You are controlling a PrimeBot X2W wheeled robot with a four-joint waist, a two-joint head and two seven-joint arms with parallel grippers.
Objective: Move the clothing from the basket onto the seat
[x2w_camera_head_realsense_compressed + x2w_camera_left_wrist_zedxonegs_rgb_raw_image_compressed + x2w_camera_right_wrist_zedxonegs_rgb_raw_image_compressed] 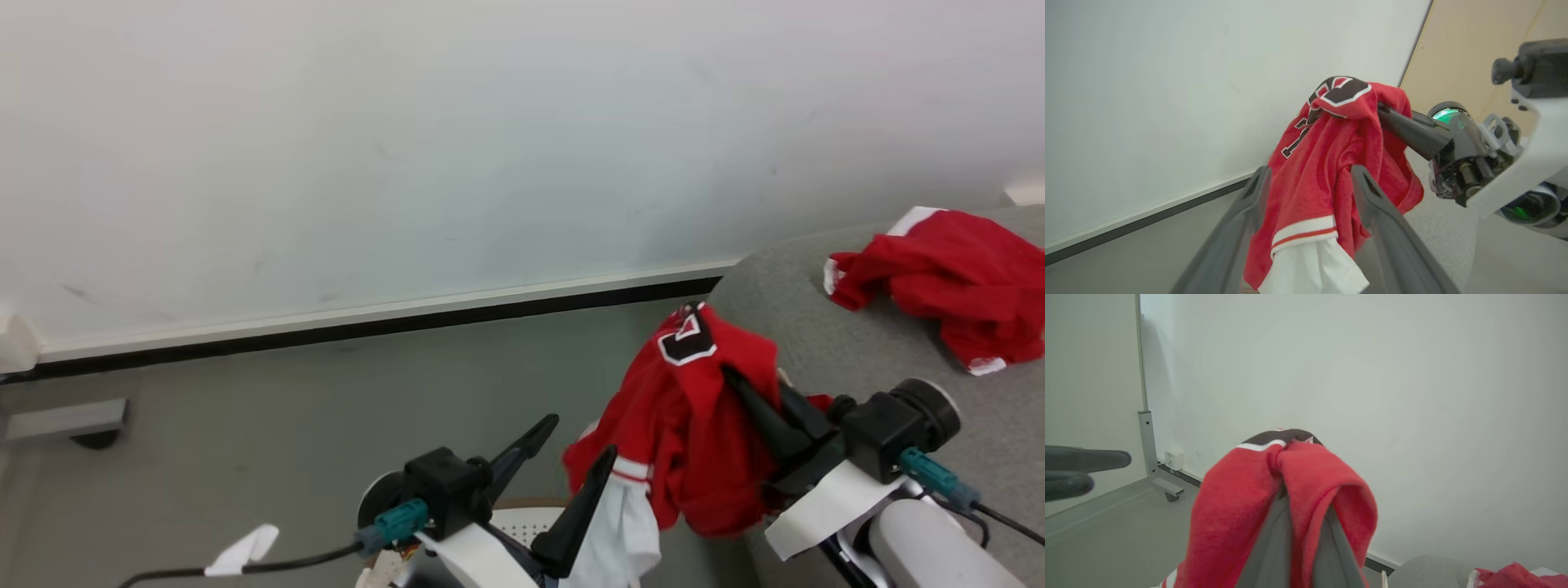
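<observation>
Basket rim peeks in at the near edge, below the left gripper, whose fingers stand wide apart. A red jersey hangs between them, its top clamped in the right gripper, just left of the grey seat. Farther right, a second red garment lies on the seat, well apart from the jersey.

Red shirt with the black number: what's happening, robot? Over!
Left gripper open. Right gripper shut on red fabric jersey, hanging at edge of light-grey upholstered seat. Nothing in the way.
</observation>
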